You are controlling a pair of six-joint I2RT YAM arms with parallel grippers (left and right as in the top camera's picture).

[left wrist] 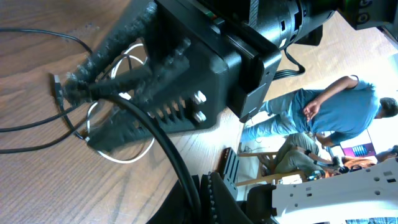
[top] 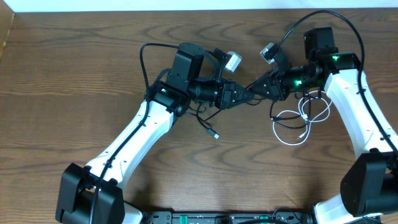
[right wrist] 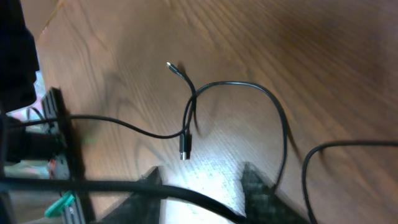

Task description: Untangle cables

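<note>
Wood-grain table (top: 62, 81) bears cables (right wrist: 236, 83) (person (left wrist: 336, 112) standing beyond).

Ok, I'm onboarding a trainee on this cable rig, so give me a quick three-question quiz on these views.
1. True or false: the white cable lies in loops on the table next to the right arm.
2. The loose plug lying near the left arm belongs to a cable of which colour? A white, B black, C red.
3. Fill in: the table's surface is dark ____.
Key: 1 true; 2 B; 3 wood.
</note>
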